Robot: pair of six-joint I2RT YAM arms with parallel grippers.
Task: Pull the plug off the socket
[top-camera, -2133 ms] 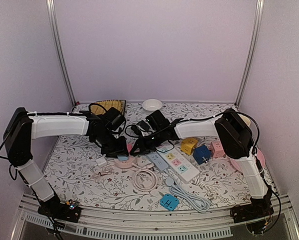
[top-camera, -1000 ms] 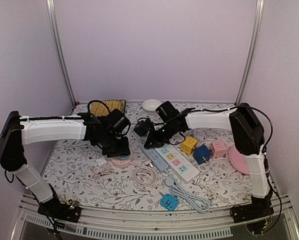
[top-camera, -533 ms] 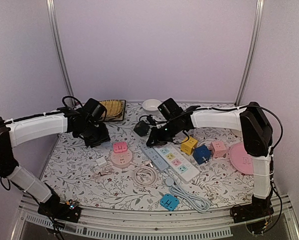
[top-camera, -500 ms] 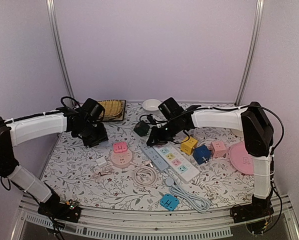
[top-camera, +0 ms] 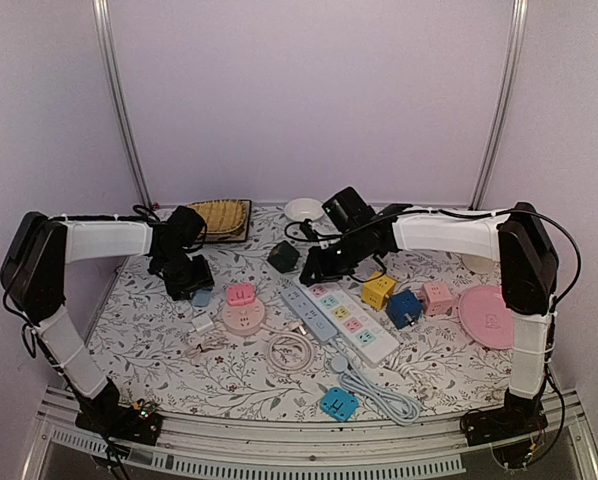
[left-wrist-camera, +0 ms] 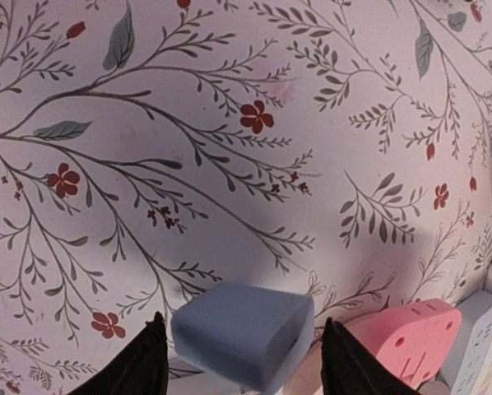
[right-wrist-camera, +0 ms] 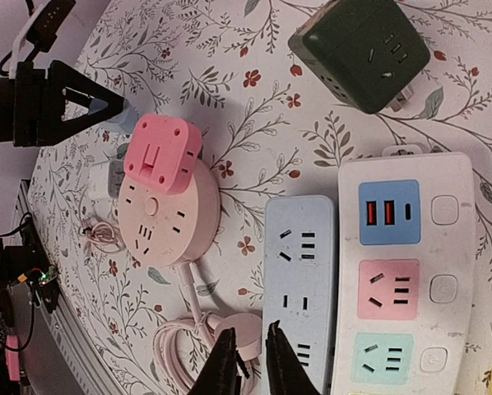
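Left pincer [left-wrist-camera: 240, 321] has opened and let go of a pale blue-grey plug [left-wrist-camera: 238, 339], still between its two black fingers [left-wrist-camera: 151, 362], above the flowered worktop [top-camera: 149, 340]. From overhead the plug sits at about 10 o'clock of the round pink socket [top-camera: 245, 319], apart from it. A pink cube adapter [top-camera: 240, 294] stands on the socket's 12 o'clock edge. Whether the plug touches the worktop cannot be told.

Right pincer [right-wrist-camera: 250, 329] hangs with its fingertips nearly pressed together and nothing between them, over a light blue power strip [right-wrist-camera: 299, 280]. A white strip [right-wrist-camera: 402, 271] with coloured outlets lies just beside that one, at its 3 o'clock in the right wrist view. A dark green cube [right-wrist-camera: 361, 53] lies at 12 o'clock of the white strip.
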